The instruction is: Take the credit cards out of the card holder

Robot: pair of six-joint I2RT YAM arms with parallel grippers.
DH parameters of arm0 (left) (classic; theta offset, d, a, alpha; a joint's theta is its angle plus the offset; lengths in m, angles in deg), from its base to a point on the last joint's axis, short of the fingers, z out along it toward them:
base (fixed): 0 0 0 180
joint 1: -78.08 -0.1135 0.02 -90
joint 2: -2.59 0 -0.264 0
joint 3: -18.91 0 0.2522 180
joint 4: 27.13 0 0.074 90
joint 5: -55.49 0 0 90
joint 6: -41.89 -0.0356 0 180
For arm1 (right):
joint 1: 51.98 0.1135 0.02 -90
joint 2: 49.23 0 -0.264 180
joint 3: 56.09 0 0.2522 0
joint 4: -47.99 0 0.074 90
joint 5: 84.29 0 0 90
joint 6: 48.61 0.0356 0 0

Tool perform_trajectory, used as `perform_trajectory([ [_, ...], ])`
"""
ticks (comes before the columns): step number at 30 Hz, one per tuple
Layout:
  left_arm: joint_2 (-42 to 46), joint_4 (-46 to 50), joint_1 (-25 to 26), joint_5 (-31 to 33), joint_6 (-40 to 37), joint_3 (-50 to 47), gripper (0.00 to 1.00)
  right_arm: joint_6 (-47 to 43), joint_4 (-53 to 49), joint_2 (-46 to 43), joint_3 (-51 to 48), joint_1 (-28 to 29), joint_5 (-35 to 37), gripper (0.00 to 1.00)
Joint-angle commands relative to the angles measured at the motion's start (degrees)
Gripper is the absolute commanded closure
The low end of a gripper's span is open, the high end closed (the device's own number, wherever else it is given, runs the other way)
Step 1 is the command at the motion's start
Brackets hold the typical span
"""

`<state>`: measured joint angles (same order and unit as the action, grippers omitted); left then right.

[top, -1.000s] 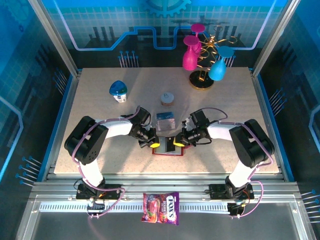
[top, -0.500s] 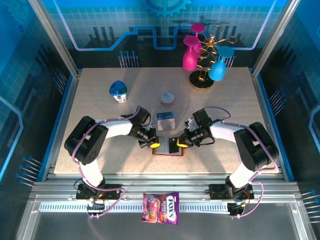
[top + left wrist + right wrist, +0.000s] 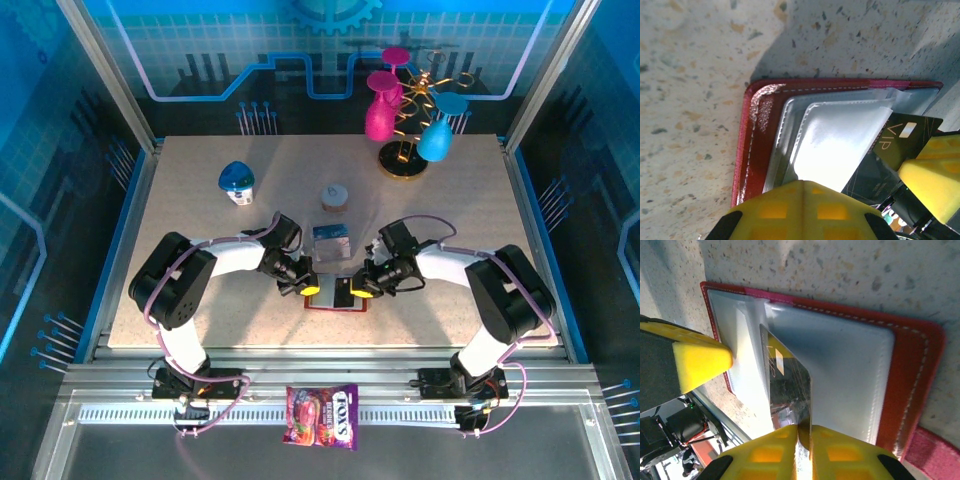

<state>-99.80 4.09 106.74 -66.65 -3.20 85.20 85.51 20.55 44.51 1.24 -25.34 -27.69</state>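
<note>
While the red card holder [image 3: 335,301] lies open on the table [image 3: 190,220], grey pockets up, a dark card [image 3: 787,385] sticks partly out, between the right gripper's [image 3: 804,440] part-open fingers. The left gripper [image 3: 307,289], closed, rests on the holder's other end. A clear box [image 3: 330,243] sits just behind; open tabletop lies nearer the front edge.

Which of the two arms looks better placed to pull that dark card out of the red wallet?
Right. The right gripper's part-open fingers are around the dark plastic card, partly out of the red leather-like wallet. The left gripper, shut, rests on its grey pockets, apparently pinning it.
</note>
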Motion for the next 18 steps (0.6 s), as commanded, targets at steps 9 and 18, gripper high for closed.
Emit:
perform_trajectory([
  [9, -1.2, 1.5, 0.6, 1.7, 0.0, -0.8, 0.96, 2.1, -1.3, -3.2, 2.1, 1.6, 0.7, 0.84],
  [18, -1.2, 1.3, 0.6, 1.6, 0.1, -1.0, 0.96, 2.5, -1.6, -3.3, 2.6, 2.1, 0.9, 0.86],
])
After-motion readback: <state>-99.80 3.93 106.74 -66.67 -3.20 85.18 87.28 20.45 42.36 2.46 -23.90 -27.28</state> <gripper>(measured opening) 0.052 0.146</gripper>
